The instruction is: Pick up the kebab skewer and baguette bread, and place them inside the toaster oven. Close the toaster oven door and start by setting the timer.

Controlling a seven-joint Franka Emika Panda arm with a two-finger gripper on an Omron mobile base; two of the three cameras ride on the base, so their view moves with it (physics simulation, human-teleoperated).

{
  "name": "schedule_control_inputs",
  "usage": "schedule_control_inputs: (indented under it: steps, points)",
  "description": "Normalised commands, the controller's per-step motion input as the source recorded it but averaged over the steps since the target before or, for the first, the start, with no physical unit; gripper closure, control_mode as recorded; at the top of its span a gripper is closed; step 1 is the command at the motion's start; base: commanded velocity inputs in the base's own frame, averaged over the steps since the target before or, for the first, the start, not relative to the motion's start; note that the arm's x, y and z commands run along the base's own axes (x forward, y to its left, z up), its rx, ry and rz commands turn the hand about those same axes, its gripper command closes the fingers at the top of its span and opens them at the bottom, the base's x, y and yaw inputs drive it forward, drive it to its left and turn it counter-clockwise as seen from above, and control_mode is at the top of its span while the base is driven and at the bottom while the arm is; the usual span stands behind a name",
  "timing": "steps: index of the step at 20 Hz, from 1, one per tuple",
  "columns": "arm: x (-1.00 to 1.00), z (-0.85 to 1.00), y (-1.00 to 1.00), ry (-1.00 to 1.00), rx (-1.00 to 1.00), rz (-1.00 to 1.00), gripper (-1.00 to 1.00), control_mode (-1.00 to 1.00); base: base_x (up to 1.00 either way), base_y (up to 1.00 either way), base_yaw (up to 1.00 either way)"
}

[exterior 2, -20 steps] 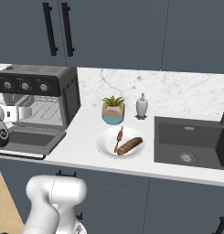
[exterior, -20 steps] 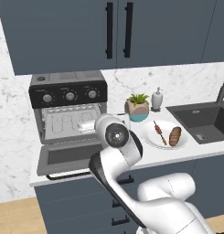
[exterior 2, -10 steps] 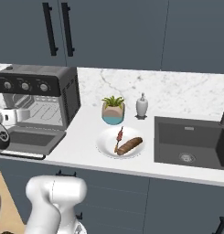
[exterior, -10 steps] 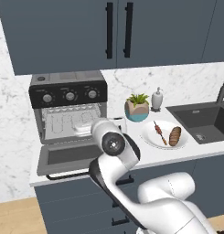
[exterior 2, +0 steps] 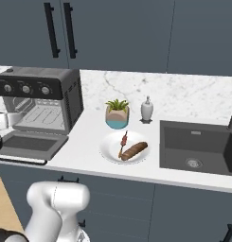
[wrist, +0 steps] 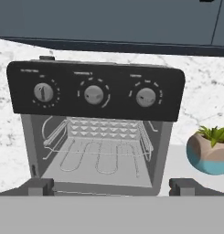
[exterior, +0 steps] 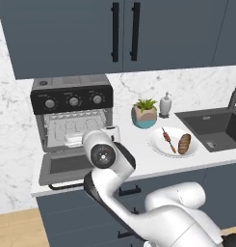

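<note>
The toaster oven [exterior: 71, 99] stands at the counter's left with its door [exterior: 66, 166] dropped flat and its wire rack [wrist: 102, 153] bare. To its right, a white plate [exterior: 158, 144] holds the kebab skewer [exterior: 167, 140] and the baguette bread [exterior: 184, 143]; from the right base both lie side by side, skewer [exterior 2: 123, 142] and baguette [exterior 2: 135, 150]. My gripper [wrist: 111, 188] hovers in front of the oven mouth above the door, facing the cavity, open wide with nothing between its fingertips [wrist: 40, 186]. My arm's big joint [exterior: 102, 154] hides most of the hand from the left base.
A potted plant [exterior: 145, 113] and a soap dispenser [exterior: 165, 103] stand behind the plate. The dark sink [exterior: 211, 128] lies to the right. Three knobs [wrist: 93, 94] sit on the oven's black panel. Upper cabinets [exterior: 124, 31] hang above.
The arm's joint has swung left and a little lower, in front of the oven door. The gripper stays open. Skewer and baguette have not moved.
</note>
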Motion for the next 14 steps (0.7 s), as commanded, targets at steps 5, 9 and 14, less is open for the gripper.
schedule_control_inputs:
  steps: [5,9,14]
  points:
    - [0.04,0.00,0.29,0.06,0.00,0.00,-1.00,-1.00,0.00,0.00,0.00]
    - [0.09,0.00,0.12,0.10,0.01,0.00,-1.00,-1.00,0.00,0.00,0.00]
    - [0.23,-0.09,-0.04,0.02,0.03,0.01,-1.00,-1.00,0.00,0.00,0.00]
